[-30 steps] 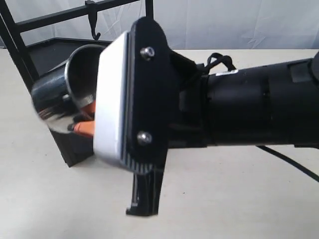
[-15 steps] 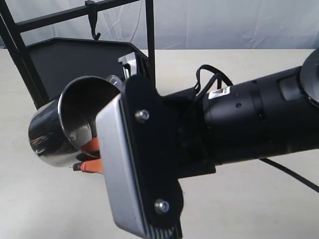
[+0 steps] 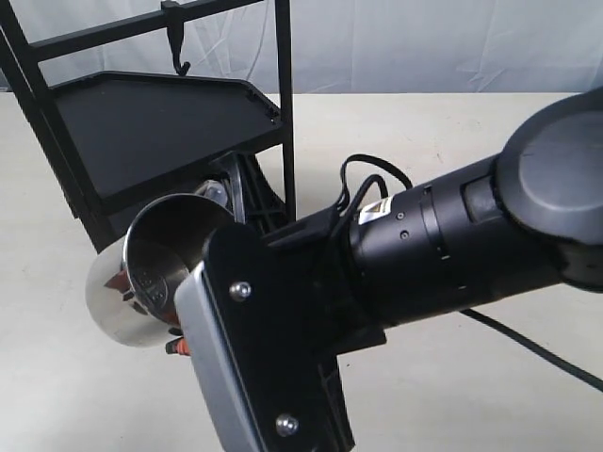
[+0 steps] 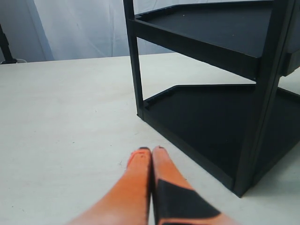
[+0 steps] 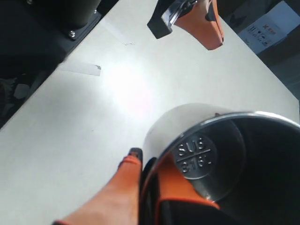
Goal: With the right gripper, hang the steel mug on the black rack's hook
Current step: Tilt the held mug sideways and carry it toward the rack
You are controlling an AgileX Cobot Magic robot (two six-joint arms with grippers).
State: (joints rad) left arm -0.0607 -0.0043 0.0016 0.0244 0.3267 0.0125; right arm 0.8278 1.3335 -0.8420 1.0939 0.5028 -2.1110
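Note:
The steel mug (image 3: 141, 282) hangs tilted in the air, its open mouth facing the exterior camera, low in front of the black rack (image 3: 151, 122). My right gripper (image 3: 172, 339) is shut on the mug's wall. In the right wrist view one orange finger (image 5: 123, 187) lies outside the mug (image 5: 187, 126) and the other inside it. The hook (image 3: 179, 55) hangs bare from the top crossbar, well above the mug. My left gripper (image 4: 151, 151) is shut and holds nothing, low over the table beside the rack's (image 4: 206, 117) lower tray.
The thick black right arm (image 3: 452, 245) fills the lower right of the exterior view, with a cable (image 3: 528, 348) trailing over the beige table (image 3: 415, 122). The left gripper's fingers (image 5: 201, 21) show ahead in the right wrist view. A white curtain stands behind.
The right gripper has sunk with the mug, down and away from the hook, while rolling. The rack's upper tray, partly hidden before, now shows more fully.

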